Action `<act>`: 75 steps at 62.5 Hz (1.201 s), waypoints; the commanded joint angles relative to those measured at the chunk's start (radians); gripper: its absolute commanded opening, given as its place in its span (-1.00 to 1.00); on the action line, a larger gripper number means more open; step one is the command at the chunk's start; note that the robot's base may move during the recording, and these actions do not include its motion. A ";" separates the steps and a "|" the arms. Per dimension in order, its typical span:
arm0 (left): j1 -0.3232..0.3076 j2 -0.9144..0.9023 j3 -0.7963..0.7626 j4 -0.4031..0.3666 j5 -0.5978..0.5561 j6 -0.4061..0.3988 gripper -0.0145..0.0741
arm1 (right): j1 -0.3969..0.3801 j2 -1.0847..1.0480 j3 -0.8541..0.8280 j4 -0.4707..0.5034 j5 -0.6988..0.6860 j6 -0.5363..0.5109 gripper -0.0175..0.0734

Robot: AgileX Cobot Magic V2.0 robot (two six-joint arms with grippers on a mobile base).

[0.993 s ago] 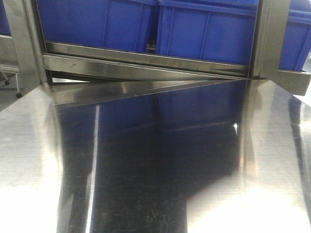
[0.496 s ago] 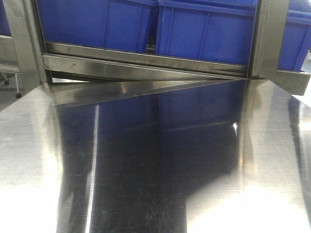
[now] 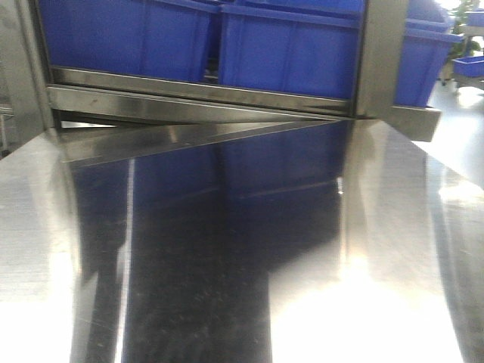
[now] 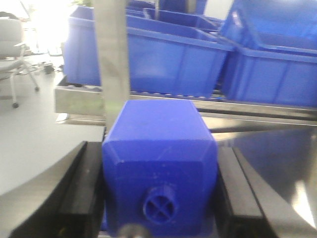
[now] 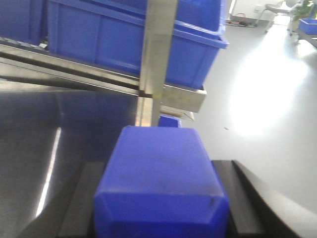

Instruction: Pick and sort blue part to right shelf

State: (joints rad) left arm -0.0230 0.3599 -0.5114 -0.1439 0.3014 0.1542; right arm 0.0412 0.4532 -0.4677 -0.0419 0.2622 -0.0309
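While both arms are out of the front view, each wrist view shows a pincer clamped on a blue piece.

Held between the dark fingers (image 5: 89,203) of the right pincer (image 5: 161,181), the blue part (image 5: 161,163) fills the low middle of the right wrist view; its knob end does not show. A steel post (image 5: 158,49) stands at 12 o'clock from it, and pale floor (image 5: 267,89) lies toward 2 o'clock. The left pincer (image 4: 159,171) grips a blue block (image 4: 158,144) whose near face carries a small round stub (image 4: 158,206). In the front view the polished desk (image 3: 393,227) runs to a shelf rail (image 3: 189,94) at 12 o'clock, with blue bins (image 3: 287,53) above it.
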 commanded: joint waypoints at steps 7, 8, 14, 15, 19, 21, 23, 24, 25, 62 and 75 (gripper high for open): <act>0.002 0.005 -0.027 -0.005 -0.087 -0.008 0.25 | -0.004 0.000 -0.028 -0.009 -0.088 -0.009 0.32; 0.002 0.005 -0.027 -0.005 -0.087 -0.008 0.25 | -0.004 0.000 -0.028 -0.009 -0.088 -0.009 0.32; 0.002 0.005 -0.027 -0.005 -0.087 -0.008 0.25 | -0.004 0.000 -0.028 -0.009 -0.088 -0.009 0.32; 0.002 0.005 -0.027 -0.005 -0.087 -0.008 0.25 | -0.004 0.000 -0.028 -0.009 -0.088 -0.009 0.32; 0.002 0.005 -0.027 -0.005 -0.087 -0.008 0.25 | -0.004 0.000 -0.028 -0.009 -0.088 -0.009 0.32; 0.002 0.005 -0.027 -0.005 -0.087 -0.008 0.25 | -0.004 0.000 -0.028 -0.009 -0.088 -0.009 0.32; 0.002 0.005 -0.027 -0.005 -0.087 -0.008 0.25 | -0.004 0.000 -0.028 -0.009 -0.088 -0.009 0.32; 0.002 0.005 -0.027 -0.005 -0.087 -0.008 0.25 | -0.004 0.000 -0.028 -0.009 -0.088 -0.009 0.32; 0.002 0.005 -0.027 -0.005 -0.087 -0.008 0.25 | -0.004 0.000 -0.028 -0.009 -0.088 -0.009 0.32; 0.002 0.005 -0.027 -0.005 -0.087 -0.008 0.25 | -0.004 0.000 -0.028 -0.009 -0.088 -0.009 0.32; 0.002 0.005 -0.027 -0.005 -0.086 -0.008 0.25 | -0.004 0.000 -0.028 -0.009 -0.088 -0.009 0.32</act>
State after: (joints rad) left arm -0.0230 0.3593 -0.5114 -0.1439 0.3014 0.1542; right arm 0.0412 0.4532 -0.4677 -0.0419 0.2622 -0.0309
